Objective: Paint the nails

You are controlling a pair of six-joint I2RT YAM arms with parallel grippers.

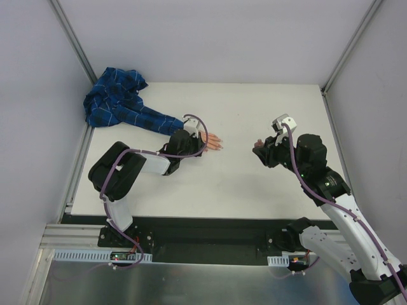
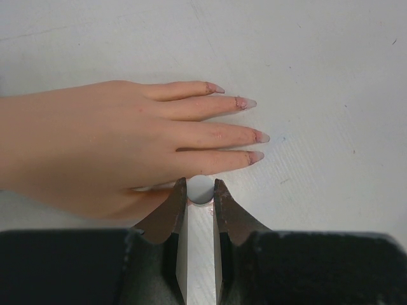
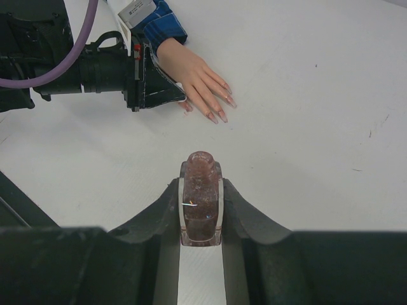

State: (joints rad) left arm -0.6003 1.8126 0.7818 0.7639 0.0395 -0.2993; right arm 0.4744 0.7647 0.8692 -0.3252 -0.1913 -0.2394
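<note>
The pale peach fake hand (image 1: pixel 213 141) lies flat on the white table, with its blue plaid sleeve (image 1: pixel 121 105) running to the back left. Its nails (image 2: pixel 257 136) show pinkish smears at the fingertips. My left gripper (image 2: pixel 201 190) is shut on a small grey round brush cap (image 2: pixel 201 189), seen end-on right beside the hand's thumb side. The brush tip is hidden under the cap. My right gripper (image 3: pixel 202 190) is shut on a mauve glittery polish bottle (image 3: pixel 202 197) and holds it to the right of the hand (image 3: pixel 194 76), well apart from it.
The bunched plaid shirt sits in the back left corner. White walls with metal frame posts (image 1: pixel 70 38) enclose the table. The left arm's black wrist (image 3: pixel 95 70) lies along the hand's near side.
</note>
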